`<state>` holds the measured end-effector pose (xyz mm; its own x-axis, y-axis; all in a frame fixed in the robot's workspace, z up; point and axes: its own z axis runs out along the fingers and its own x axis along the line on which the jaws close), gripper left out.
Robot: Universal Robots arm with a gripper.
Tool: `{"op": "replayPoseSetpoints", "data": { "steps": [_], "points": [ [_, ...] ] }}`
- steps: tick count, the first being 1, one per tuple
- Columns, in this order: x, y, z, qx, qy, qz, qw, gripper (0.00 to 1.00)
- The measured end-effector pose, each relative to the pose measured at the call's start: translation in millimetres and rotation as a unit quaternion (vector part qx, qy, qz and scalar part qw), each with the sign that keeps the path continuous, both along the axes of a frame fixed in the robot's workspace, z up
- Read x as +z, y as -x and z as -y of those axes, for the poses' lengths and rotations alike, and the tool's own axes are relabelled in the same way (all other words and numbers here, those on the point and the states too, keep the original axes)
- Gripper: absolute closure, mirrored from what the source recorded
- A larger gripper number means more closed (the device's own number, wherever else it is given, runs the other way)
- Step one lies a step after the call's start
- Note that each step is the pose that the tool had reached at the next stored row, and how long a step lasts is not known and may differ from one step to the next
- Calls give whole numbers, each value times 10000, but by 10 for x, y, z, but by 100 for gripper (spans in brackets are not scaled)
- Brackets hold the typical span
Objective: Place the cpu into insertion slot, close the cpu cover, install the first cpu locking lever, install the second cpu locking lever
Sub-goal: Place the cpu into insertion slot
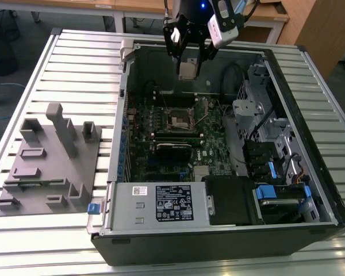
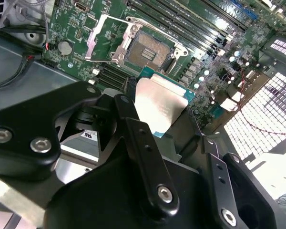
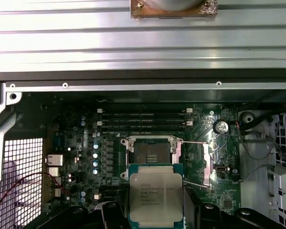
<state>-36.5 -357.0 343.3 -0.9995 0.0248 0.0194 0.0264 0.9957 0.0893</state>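
My gripper [image 1: 188, 62] hangs over the far end of the open computer case, shut on the cpu [image 1: 188, 70], a flat square chip with a dull metal top. In both wrist views the cpu [image 2: 159, 107] [image 3: 156, 195] sits between the black fingers [image 2: 128, 124], clear of the board. The insertion slot [image 1: 180, 118] [image 2: 150, 51] [image 3: 150, 153] lies below it on the green board, bare, with its contacts showing. The cpu cover [image 2: 102, 39] [image 3: 207, 162] stands swung open beside the slot. A thin lever wire [image 3: 195, 142] sticks out from the slot's frame.
The case walls [image 1: 126, 103] ring the board. Long memory slots [image 3: 143, 119] run beside the socket. A power supply [image 1: 161, 204] and drive cage [image 1: 276, 149] fill the near and right parts. A grey parts fixture [image 1: 49, 167] stands on the slatted table at the exterior view's left.
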Motion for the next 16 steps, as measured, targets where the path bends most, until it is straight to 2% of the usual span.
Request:
{"op": "replayPoseSetpoints", "data": {
  "steps": [16],
  "points": [
    [-65, 0, 0, 0, 0, 0, 10000, 46]
  ]
}}
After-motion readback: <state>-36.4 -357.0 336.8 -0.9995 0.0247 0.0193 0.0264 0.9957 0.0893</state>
